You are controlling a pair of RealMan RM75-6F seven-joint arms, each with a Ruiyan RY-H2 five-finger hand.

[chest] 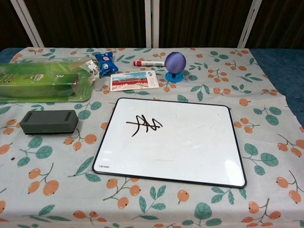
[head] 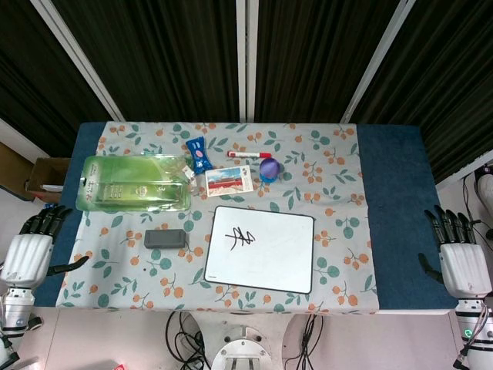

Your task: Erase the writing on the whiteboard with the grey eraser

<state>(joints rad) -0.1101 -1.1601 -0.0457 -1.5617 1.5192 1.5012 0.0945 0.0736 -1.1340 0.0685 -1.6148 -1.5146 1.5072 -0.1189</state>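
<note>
Green package (head: 135, 183) sealed, contents unclear; grey eraser (chest: 49, 121) beside whiteboard (chest: 190, 147).

One whiteboard (head: 262, 248) bearing one black scribble (head: 239, 238), centre. One grey eraser (head: 165, 239), left of centre. One green packet (head: 135, 184), upper left. One blue wrapper (head: 198, 153), one red marker (head: 248, 155), one postcard (head: 229, 182), one purple ball (head: 269, 169), upper centre. Two hands: left hand (head: 31, 248), right hand (head: 461, 253), lower corners.

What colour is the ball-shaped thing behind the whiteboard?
The ball is purple, on a blue stand; clearest in the chest view.
</note>
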